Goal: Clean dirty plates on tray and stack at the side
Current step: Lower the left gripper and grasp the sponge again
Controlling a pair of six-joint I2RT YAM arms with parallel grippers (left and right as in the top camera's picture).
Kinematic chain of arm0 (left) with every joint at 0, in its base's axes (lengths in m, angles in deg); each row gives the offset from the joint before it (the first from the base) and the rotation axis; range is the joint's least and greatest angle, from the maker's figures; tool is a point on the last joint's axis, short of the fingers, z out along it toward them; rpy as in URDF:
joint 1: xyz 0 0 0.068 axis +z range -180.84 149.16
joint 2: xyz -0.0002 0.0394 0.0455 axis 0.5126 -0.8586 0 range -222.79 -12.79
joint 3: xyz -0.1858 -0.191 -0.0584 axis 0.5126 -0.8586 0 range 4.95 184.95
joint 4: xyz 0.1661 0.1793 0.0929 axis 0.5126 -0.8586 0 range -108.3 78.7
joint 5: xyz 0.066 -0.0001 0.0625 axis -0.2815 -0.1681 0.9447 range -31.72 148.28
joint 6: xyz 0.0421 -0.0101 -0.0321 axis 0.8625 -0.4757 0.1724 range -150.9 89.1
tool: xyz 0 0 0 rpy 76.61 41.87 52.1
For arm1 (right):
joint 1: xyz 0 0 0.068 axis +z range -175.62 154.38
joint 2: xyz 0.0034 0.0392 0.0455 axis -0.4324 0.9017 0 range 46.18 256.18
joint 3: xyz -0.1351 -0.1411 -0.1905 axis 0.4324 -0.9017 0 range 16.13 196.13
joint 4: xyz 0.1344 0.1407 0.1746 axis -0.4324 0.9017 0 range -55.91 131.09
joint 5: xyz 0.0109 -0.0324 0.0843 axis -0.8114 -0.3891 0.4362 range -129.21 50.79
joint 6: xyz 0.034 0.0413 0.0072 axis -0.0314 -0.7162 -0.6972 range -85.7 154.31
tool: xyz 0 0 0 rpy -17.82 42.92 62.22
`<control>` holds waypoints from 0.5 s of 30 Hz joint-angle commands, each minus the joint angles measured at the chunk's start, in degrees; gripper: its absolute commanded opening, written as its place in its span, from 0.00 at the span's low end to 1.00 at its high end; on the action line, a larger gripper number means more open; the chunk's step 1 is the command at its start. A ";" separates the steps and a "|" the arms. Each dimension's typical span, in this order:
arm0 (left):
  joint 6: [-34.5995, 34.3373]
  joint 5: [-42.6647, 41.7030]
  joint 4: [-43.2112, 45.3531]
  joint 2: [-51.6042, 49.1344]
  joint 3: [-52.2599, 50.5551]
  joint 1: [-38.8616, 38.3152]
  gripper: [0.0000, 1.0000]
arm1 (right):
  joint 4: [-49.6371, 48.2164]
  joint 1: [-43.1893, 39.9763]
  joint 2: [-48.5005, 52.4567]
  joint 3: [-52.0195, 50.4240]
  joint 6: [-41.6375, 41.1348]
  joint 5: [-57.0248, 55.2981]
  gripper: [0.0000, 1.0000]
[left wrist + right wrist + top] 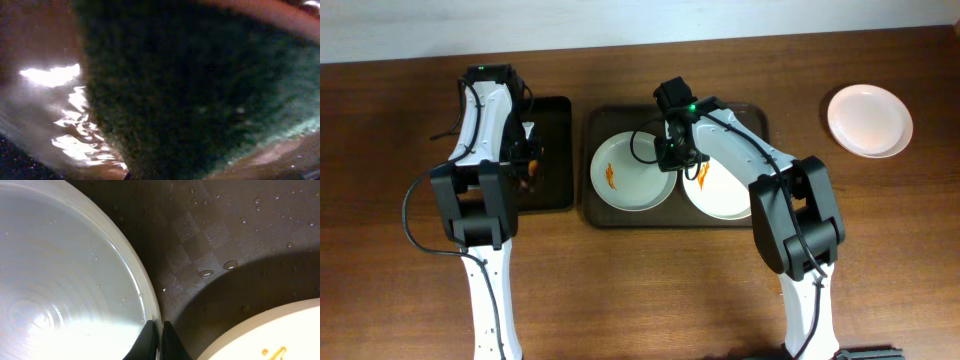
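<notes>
Overhead view taken first. Found right arm [795, 210] rising from the near edge, bent sharply at the elbow, forearm stretched left and away across the tray [592, 212]. Right pincer [677, 155] pointed down at the right rim of the left plate [635, 185].

Confirmed from the right wrist: pincer [161, 330] narrow, fingers [149, 342] nipped on the rim of that plate [65, 265], one inside, one outside. Tray [210, 255] floor wet, dotted with drops [230, 265].

Both dirty plates found flat in the tray, side by side, close together. Orange smear [610, 177] on the left plate. Second smear [703, 180] on the right plate [730, 200], seen also at the lower right corner of the wrist view [274, 352]. Third plate [869, 120] lying on the bench [640, 290] at far right, well apart from the tray, face plain and pale.

Left arm [480, 200] running straight away from the near edge, folded over at its far end, wrist hanging above the black tray [555, 190] just left of the tray. Left pincer [527, 160] closed. Left wrist view filled by a dark green sponge [190, 90], blurred, hard against the lens. Fingers not made out there, so cannot tell whether gripped.
</notes>
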 commanded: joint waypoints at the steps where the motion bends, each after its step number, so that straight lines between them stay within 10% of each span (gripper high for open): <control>1: -0.04 1.18 1.40 -0.72 -0.85 0.20 0.27 | 0.22 0.50 -0.48 -0.96 0.37 -2.58 0.05; 3: -0.02 1.22 2.62 -0.72 -0.85 0.22 0.93 | 0.20 0.50 -0.48 -0.96 0.37 -2.58 0.04; 5: 0.00 1.22 5.05 -0.72 -0.85 0.20 0.97 | 0.20 0.50 -0.48 -0.96 0.37 -2.58 0.04; 10: 0.24 1.18 7.19 -0.72 -0.85 0.20 0.63 | 0.13 0.50 -0.48 -0.96 0.37 -2.58 0.04; 13: 0.22 1.20 6.84 -0.72 -0.85 0.20 0.16 | 0.02 0.50 -0.48 -0.96 0.37 -2.58 0.04; 15: 0.20 1.09 6.80 -0.72 -0.85 0.20 0.11 | 0.00 0.50 -0.48 -0.96 0.37 -2.58 0.05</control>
